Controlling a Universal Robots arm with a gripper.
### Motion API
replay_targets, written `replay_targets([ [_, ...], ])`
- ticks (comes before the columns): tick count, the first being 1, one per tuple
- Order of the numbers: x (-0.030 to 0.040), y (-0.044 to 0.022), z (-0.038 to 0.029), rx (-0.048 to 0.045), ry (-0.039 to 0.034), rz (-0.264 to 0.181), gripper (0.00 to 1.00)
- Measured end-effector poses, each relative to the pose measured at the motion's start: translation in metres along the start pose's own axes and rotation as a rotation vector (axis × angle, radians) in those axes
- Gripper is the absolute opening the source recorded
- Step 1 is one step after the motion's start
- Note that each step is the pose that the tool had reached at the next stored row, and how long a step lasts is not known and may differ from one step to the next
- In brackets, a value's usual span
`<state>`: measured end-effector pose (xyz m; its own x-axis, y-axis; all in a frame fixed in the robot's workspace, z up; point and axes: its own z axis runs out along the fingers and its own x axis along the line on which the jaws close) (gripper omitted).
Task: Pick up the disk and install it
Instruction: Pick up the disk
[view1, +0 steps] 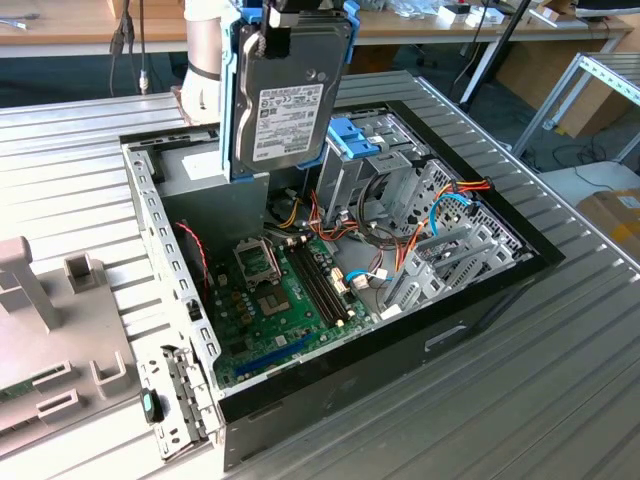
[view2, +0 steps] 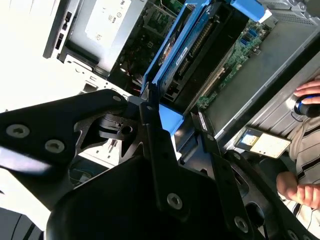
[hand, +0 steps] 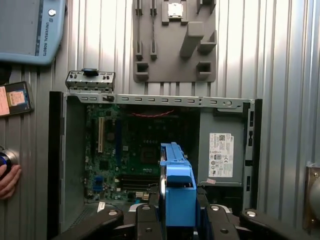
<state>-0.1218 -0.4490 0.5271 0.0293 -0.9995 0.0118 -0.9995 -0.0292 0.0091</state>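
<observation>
Disk (view1: 285, 100) hangs on edge straight below your end effector (view1: 298, 12), which is clamped on the top end of the blue carrier frame, so you hold it clear of the surface (view1: 560, 380). Under the end effector lies the open computer case (view1: 150, 230), its motherboard (view1: 290, 300) exposed. The blue-topped drive cage (view1: 355, 145) stands lower down, near the disk's bottom edge, and a person's hand (hand: 7, 180) rests off to one side of the case
</observation>
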Motion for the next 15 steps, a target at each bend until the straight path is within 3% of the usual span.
replay_targets([
  [4,0.0104,0.0003,0.0007,0.0000,0.0000,0.000,0.36],
  [7,0.0222,0.0007,0.0016,0.0001,-0.0001,0.000,0.36],
  [15,0.0277,0.0008,0.0018,0.0001,-0.0001,0.000,0.36],
])
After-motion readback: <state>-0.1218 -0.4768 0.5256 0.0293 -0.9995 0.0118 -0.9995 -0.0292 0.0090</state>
